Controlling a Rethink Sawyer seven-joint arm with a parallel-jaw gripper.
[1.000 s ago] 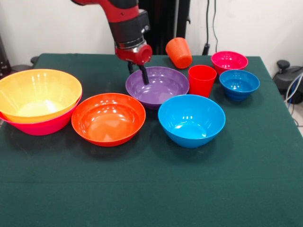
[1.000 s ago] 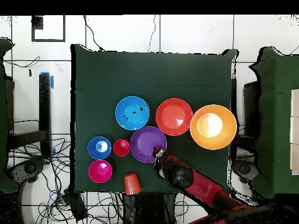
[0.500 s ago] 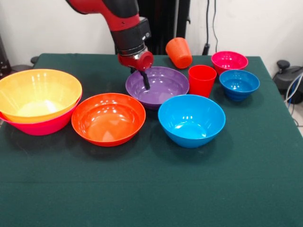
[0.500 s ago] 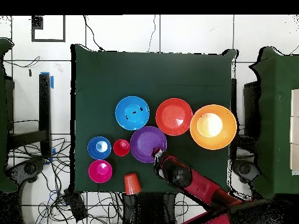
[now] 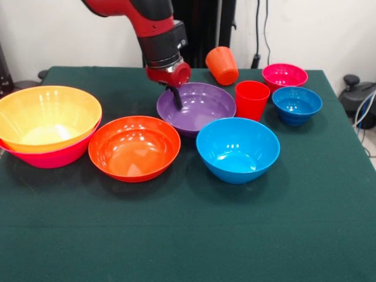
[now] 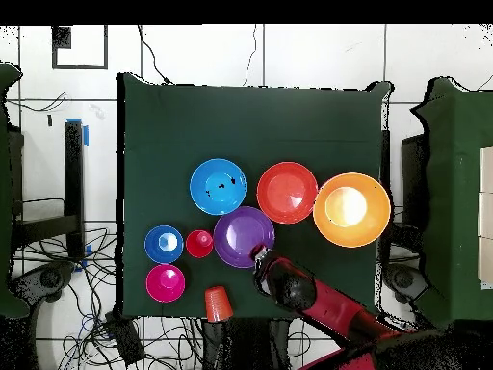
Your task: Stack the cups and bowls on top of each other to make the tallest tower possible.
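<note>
My gripper [image 5: 172, 94] [image 6: 258, 254] is at the far left rim of the purple bowl [image 5: 202, 108] [image 6: 241, 234], one finger inside and one outside, shut on that rim. The red cup [image 5: 251, 100] [image 6: 199, 243] stands upright, touching the purple bowl's right side. Behind it the orange cup [image 5: 222, 64] [image 6: 219, 303] lies tipped over. The big yellow-orange bowl [image 5: 47, 114] [image 6: 351, 209] sits nested in the pink bowl [image 5: 53, 157] at the left. A red-orange bowl [image 5: 134, 147] [image 6: 287, 192] and a medium blue bowl [image 5: 237, 150] [image 6: 218, 186] stand in front.
A small blue bowl [image 5: 296, 104] [image 6: 164, 244] and a small magenta bowl [image 5: 284, 75] [image 6: 165, 282] stand at the right rear. The green table [image 5: 188, 235] stretches bare toward the near edge. Cables and chairs surround the table in the overhead view.
The fingers have closed on the purple bowl's rim. The bowl has shifted slightly to the right in the front view, nudging the red cup along.
</note>
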